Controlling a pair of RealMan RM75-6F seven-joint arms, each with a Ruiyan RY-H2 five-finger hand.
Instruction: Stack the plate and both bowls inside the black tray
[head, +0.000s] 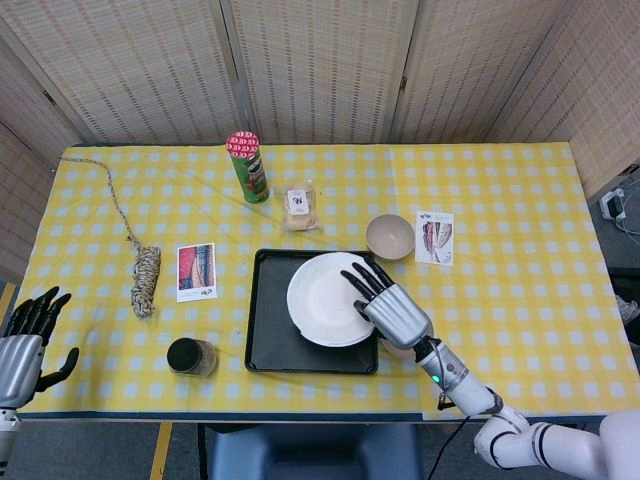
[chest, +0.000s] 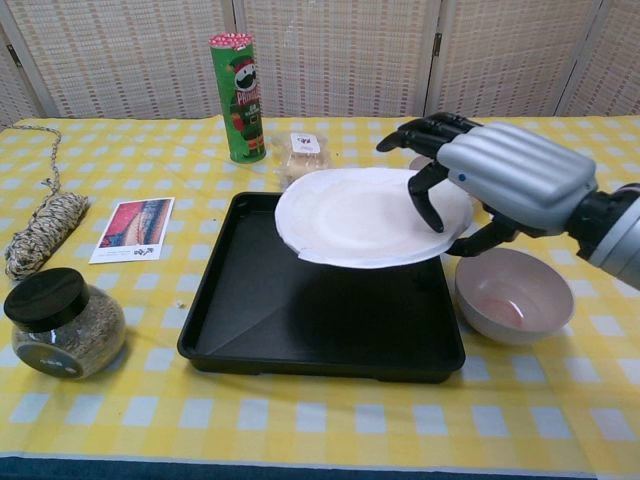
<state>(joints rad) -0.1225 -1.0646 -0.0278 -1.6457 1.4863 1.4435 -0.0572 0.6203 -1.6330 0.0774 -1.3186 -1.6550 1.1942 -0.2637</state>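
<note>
My right hand (head: 392, 308) (chest: 500, 175) holds the white plate (head: 322, 299) (chest: 350, 218) by its right rim, lifted above the black tray (head: 270, 340) (chest: 300, 330). One beige bowl (head: 390, 237) stands behind the tray's right corner; in the chest view it is almost hidden behind the hand. The other bowl (chest: 515, 294), pinkish inside, sits to the right of the tray, mostly covered by my arm in the head view. My left hand (head: 22, 345) hangs open at the table's front left corner, holding nothing.
A green chips can (head: 248, 167) (chest: 236, 96) and a wrapped snack (head: 298, 205) (chest: 304, 158) stand behind the tray. A card (head: 196, 271), a rope bundle (head: 146, 275) and a black-lidded jar (head: 191, 356) (chest: 62, 322) lie to its left. Another card (head: 434, 236) lies right of the far bowl.
</note>
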